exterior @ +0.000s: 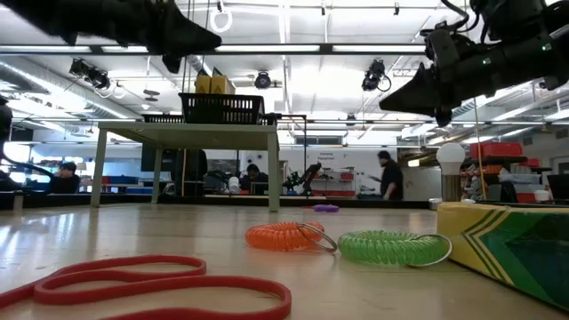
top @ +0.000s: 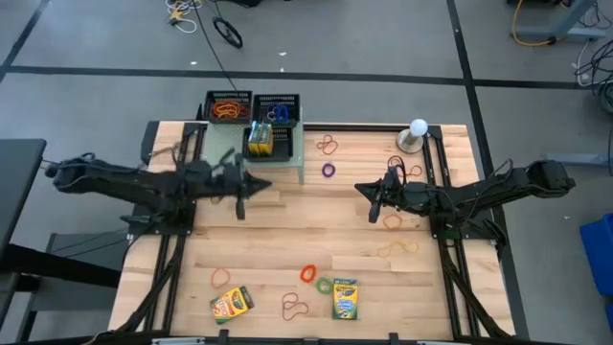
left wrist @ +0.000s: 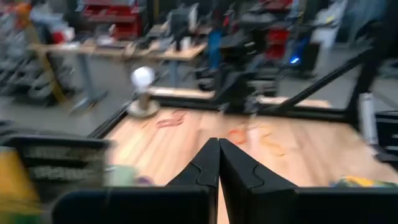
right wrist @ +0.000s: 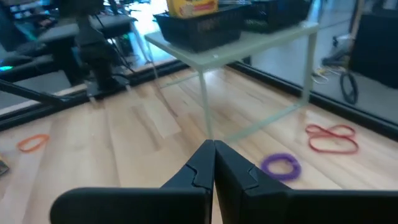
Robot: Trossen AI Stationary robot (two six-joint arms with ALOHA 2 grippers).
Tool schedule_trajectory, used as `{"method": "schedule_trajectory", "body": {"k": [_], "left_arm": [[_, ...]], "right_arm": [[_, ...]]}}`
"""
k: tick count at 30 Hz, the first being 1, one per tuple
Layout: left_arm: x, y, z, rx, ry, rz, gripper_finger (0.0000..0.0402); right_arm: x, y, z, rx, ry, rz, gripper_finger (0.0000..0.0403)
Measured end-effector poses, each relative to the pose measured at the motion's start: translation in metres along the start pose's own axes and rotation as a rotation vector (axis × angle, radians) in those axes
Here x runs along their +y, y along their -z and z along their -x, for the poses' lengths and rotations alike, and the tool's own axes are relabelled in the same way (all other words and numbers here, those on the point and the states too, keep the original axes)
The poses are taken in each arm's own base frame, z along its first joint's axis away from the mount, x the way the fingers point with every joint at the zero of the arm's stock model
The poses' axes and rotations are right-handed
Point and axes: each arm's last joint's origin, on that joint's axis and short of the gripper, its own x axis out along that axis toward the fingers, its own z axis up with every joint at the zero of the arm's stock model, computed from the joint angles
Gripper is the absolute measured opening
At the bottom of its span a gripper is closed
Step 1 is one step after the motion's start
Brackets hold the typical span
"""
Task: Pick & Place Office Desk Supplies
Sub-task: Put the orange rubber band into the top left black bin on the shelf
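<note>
My left gripper [top: 261,186] [left wrist: 218,142] hovers shut above the table just near the pale green shelf [top: 287,158], holding nothing. My right gripper [top: 364,190] [right wrist: 214,144] is also shut and empty, raised over the table's right-middle and pointing toward the shelf. Black mesh trays [top: 228,105] [top: 279,107] stand at the shelf's far side, one with orange bands, one with blue. A third tray [right wrist: 199,25] on the shelf holds two crayon boxes [top: 259,140]. Two crayon boxes [top: 231,303] [top: 345,298] lie flat near the near edge. Rubber bands [top: 329,145] [top: 329,170] [top: 393,220] lie scattered.
A white ball on a grey stand [top: 418,132] sits at the far right corner. An orange coil [exterior: 284,236], a green coil [exterior: 387,247] and a red band [exterior: 133,280] lie near the near edge. Bare wood lies between the two grippers.
</note>
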Motion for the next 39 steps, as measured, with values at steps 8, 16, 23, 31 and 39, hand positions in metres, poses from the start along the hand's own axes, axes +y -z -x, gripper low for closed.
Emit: {"method": "schedule_trajectory", "body": {"k": [8, 16, 23, 31, 39], "left_arm": [[-0.033, 0.049, -0.015, -0.107, 0.123, 0.015, 0.0009], [-0.053, 0.074, -0.034, -0.14, 0.185, 0.021, 0.0012], [-0.056, 0.085, -0.041, -0.152, 0.185, 0.01, 0.0013], [-0.059, 0.085, -0.04, -0.154, 0.242, 0.004, 0.0013], [-0.058, 0.086, -0.04, -0.146, 0.24, -0.002, 0.0013]], "right_arm": [[-0.006, 0.006, 0.0, 0.231, 0.262, -0.016, 0.0021], [-0.034, 0.014, 0.002, 0.298, 0.543, -0.318, 0.0098], [-0.063, 0.012, -0.013, 0.272, 0.58, -0.423, 0.0151], [-0.058, 0.025, -0.007, 0.58, 0.43, -0.409, 0.0162], [-0.025, 0.03, 0.019, 1.014, 0.296, -0.274, 0.0162]]}}
